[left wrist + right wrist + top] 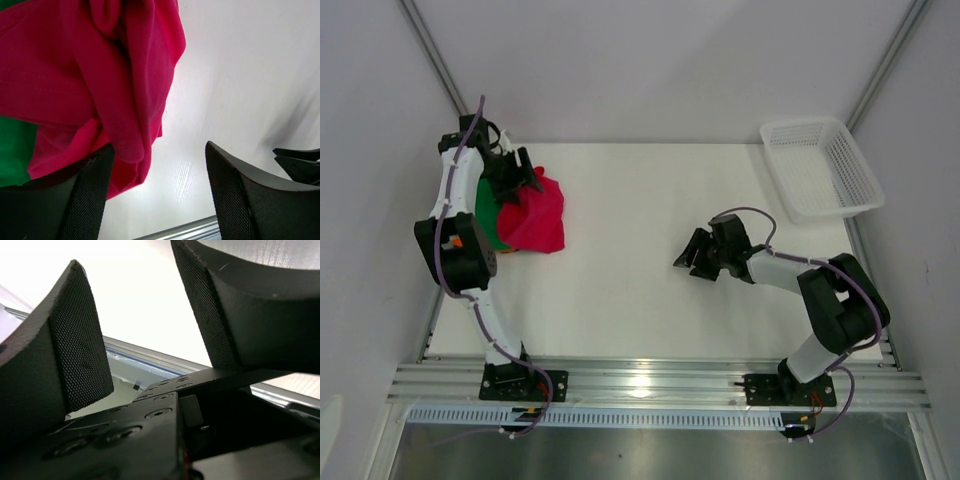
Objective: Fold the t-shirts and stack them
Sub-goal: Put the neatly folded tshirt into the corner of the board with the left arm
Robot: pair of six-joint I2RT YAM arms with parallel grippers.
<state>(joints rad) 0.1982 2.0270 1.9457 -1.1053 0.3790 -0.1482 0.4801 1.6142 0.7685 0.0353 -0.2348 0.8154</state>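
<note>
A crimson-red t-shirt (536, 216) lies crumpled at the table's left side, on top of a green t-shirt (488, 222) that shows only at its left edge. My left gripper (523, 178) hovers at the crimson shirt's far edge, open. In the left wrist view the crimson shirt (75, 75) fills the upper left over the green one (12, 150). A fold hangs against the left finger (85, 195), and bare table shows between the open jaws of the left gripper (159, 146). My right gripper (694, 255) rests open and empty at mid-table; the right wrist view (125, 255) shows nothing between its fingers.
A white plastic mesh basket (820, 165) stands at the table's far right corner. An aluminium rail (650, 380) runs along the near edge by the arm bases. White walls close in the left, right and far sides.
</note>
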